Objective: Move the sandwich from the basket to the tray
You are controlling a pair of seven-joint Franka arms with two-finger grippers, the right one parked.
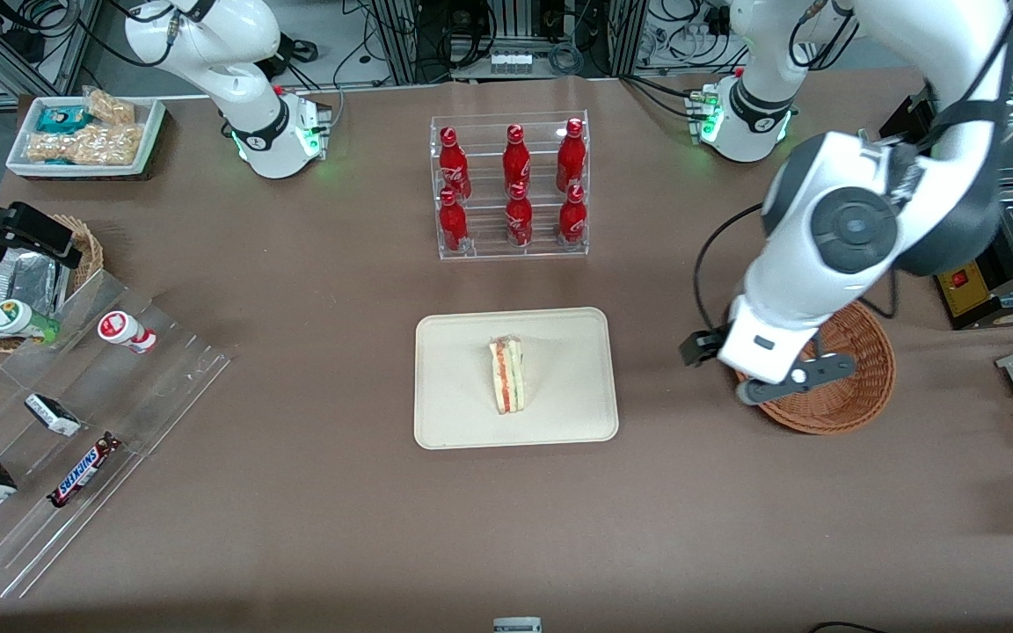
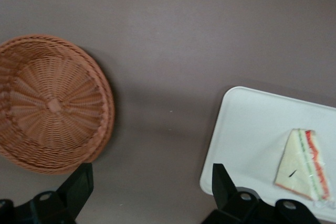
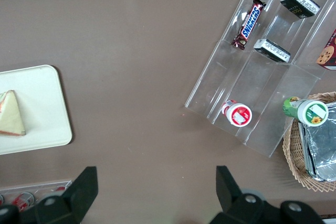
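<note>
Sandwich (image 1: 506, 376) lies flat on tray (image 1: 559, 422) at mid table (image 1: 339, 527), w/ nothing gripping it. Basket (image 1: 858, 391) sits toward working arm's end, apart from tray. Tool (image 2: 152, 192) hovers above basket's edge, fingers spread wide, holding nothing.

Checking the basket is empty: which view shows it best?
The left wrist view: most of the bare inside of the basket, with the open hand above the table. The front view has the arm covering part; the right wrist view misses it.
</note>
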